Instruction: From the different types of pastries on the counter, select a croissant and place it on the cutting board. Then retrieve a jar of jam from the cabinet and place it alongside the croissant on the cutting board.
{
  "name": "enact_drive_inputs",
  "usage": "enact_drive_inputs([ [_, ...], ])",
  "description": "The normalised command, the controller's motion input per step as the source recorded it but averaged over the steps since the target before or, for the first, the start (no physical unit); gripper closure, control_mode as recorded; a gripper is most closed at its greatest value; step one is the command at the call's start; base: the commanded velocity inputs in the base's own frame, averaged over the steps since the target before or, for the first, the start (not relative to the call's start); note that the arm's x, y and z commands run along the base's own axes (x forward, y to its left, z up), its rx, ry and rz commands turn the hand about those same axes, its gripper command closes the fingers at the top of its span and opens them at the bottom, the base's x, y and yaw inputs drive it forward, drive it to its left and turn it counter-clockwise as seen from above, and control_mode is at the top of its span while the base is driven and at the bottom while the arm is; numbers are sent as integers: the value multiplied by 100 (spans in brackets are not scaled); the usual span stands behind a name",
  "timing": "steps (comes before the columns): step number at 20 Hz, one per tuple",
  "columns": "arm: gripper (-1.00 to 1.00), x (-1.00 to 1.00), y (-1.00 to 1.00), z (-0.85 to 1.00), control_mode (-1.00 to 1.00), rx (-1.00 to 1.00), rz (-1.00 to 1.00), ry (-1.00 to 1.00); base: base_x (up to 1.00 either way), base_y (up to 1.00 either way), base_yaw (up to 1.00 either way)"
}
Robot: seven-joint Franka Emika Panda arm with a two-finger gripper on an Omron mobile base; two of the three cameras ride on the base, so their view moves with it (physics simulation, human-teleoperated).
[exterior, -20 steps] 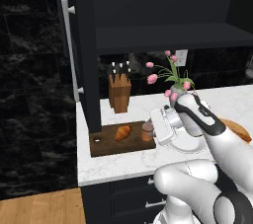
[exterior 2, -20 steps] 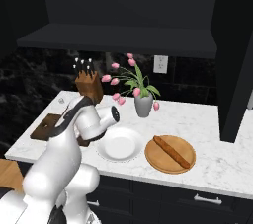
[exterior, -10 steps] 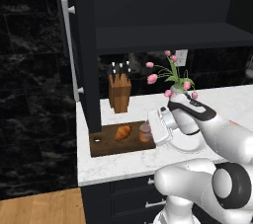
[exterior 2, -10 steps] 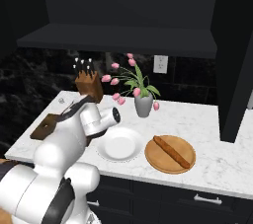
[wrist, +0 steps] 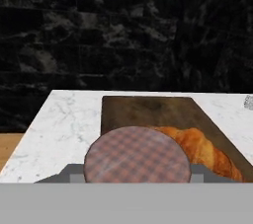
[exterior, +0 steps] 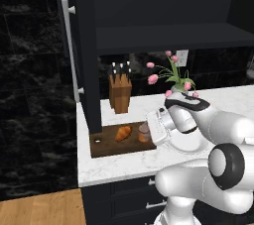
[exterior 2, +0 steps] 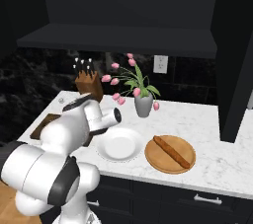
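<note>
Jam jar (wrist: 137, 155) sits directly ahead of the gripper (exterior: 149, 134) at the near end of the cutting board (exterior: 101, 143), its checked lid between the fingertips, which appear closed on it though contact is not clearly visible. Just beyond lies the croissant (wrist: 205, 151), its long axis slanting across the board. Judged from this, release with the jar beside the pastry remains.

white marble counter (exterior: 124, 167) carries cutting board (exterior: 101, 144), plate (exterior 2: 118, 145), vase (exterior 2: 144, 105)
</note>
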Motion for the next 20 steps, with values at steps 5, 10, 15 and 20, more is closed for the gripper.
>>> enact_drive_inputs([
  [5,100,29,0,-19,-100,0,0,0,0,0,0],
  [10,100,26,0,-23,-100,0,0,0,0,0,0],
  [15,100,24,0,-23,-100,0,0,0,0,0,0],
  [20,100,28,0,-24,-100,0,0,0,0,0,0],
])
